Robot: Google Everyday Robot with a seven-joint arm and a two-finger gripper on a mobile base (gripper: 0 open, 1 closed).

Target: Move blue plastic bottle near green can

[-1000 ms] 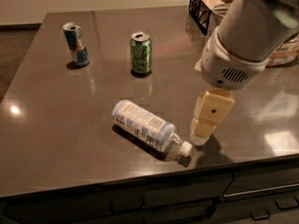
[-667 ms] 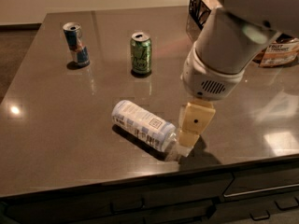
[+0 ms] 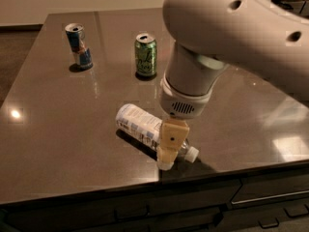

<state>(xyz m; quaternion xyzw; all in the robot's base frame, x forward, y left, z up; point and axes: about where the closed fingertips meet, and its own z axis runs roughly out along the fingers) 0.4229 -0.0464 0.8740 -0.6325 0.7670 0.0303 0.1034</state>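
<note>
The blue plastic bottle [image 3: 136, 123] lies on its side near the front edge of the brown table [image 3: 58, 129], with its white cap [image 3: 192, 154] pointing right and towards the front. The green can [image 3: 145, 55] stands upright behind it, well apart from it. My gripper [image 3: 167, 151] hangs from the large white arm [image 3: 227, 37] and sits low over the bottle's neck end, covering part of it. The rest of the bottle shows on both sides of it.
A slimmer blue, red and silver can [image 3: 79, 46] stands at the back left of the table. The table's front edge [image 3: 145, 180] runs just in front of the bottle, with drawers [image 3: 270, 192] below it. The arm hides the back right of the table.
My arm has swung left and down, from beside the bottle's cap to over its neck end. The bottle and both cans have not moved.
</note>
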